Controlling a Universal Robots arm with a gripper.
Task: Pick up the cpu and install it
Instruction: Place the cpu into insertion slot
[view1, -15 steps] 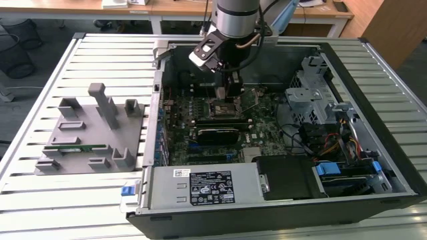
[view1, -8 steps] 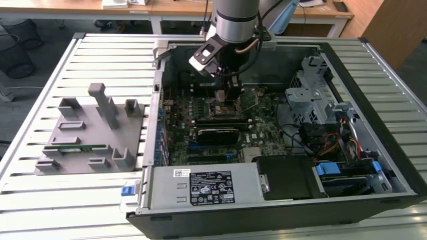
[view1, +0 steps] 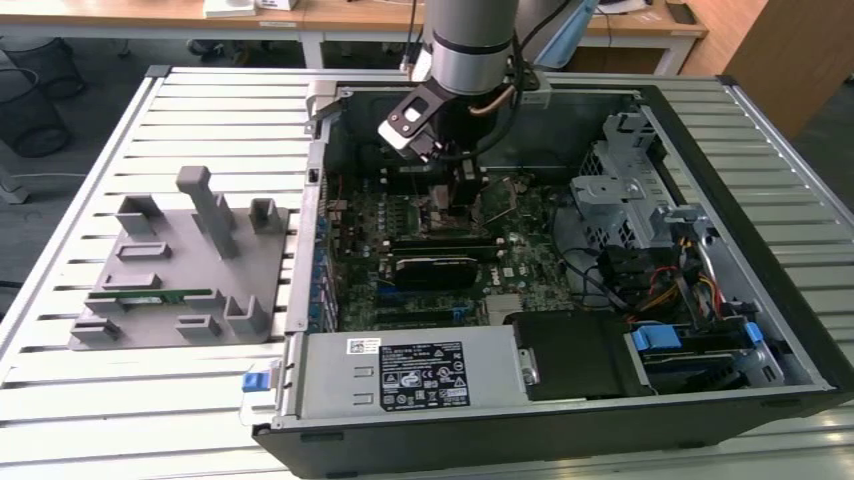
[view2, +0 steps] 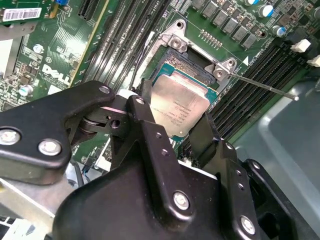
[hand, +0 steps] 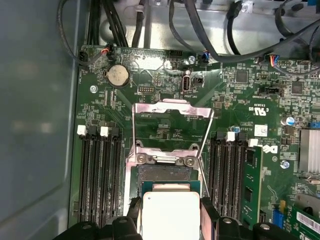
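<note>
The cpu (hand: 171, 214) is a flat square chip with a shiny silver top; in both wrist views it sits between my black fingers (hand: 209, 216). My gripper (hand: 171, 220) is shut on the cpu (view2: 179, 107), one finger against each of two opposite edges. The chip lies level, directly over the open socket (hand: 165, 172) of the green motherboard. I cannot tell whether it rests in the socket or hovers just above it. The socket's metal load plate (hand: 170, 107) stands flipped up. In the exterior view my gripper (view1: 461, 195) reaches down into the computer case over the board.
Memory slots (hand: 100, 175) flank the socket on both sides, and a thin lever rod (view2: 265, 89) sticks out beside it. A black block (view1: 434, 265) lies near the socket. A grey fixture (view1: 180, 265) with a green memory stick (view1: 158, 296) stands on the exterior view's left.
</note>
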